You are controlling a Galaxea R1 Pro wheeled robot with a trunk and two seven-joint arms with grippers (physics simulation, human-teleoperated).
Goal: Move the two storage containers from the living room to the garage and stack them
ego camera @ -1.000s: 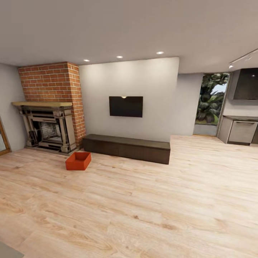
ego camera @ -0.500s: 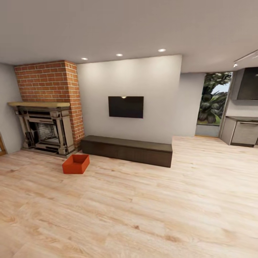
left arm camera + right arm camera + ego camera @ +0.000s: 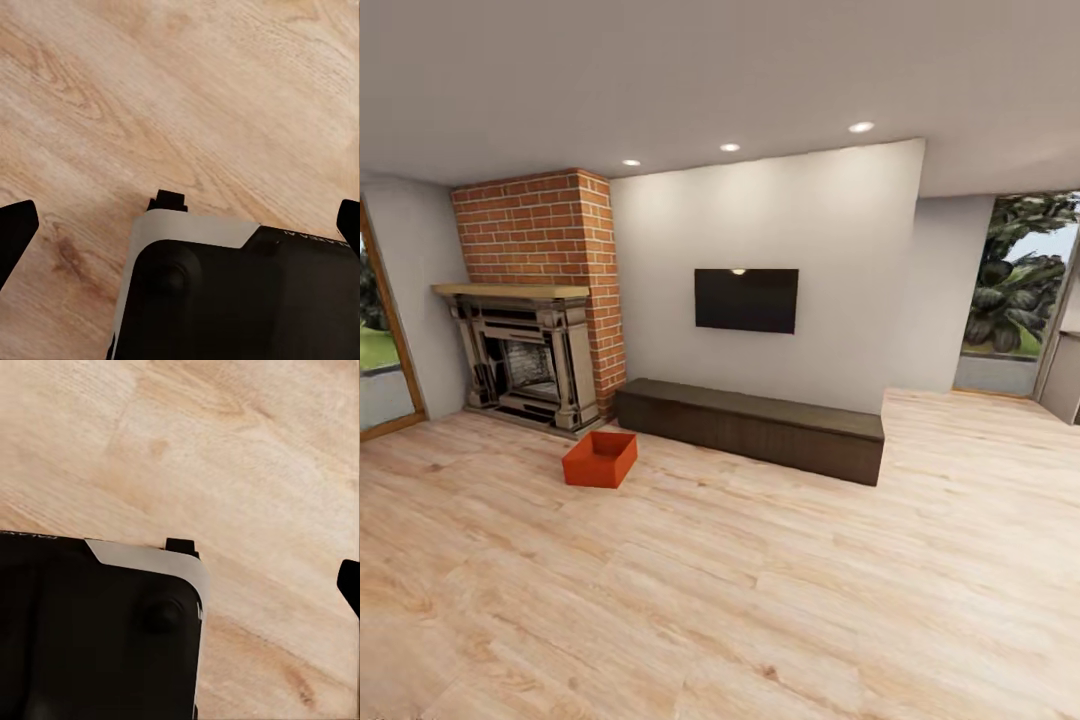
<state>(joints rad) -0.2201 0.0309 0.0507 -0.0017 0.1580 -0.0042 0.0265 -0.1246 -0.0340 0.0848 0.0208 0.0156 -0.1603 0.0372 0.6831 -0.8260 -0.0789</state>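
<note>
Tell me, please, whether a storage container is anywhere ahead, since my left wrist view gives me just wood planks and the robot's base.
Observer: Yes, the head view has one red-orange storage container standing on the plank floor, ahead and to the left.
Operator: Thank you. What stands near it?
Observer: A brick fireplace is just behind it, against the far wall.
Operator: Is anything else close by?
Observer: A long, low dark cabinet runs along the wall to the right of it in that view, under a wall-mounted television.
</note>
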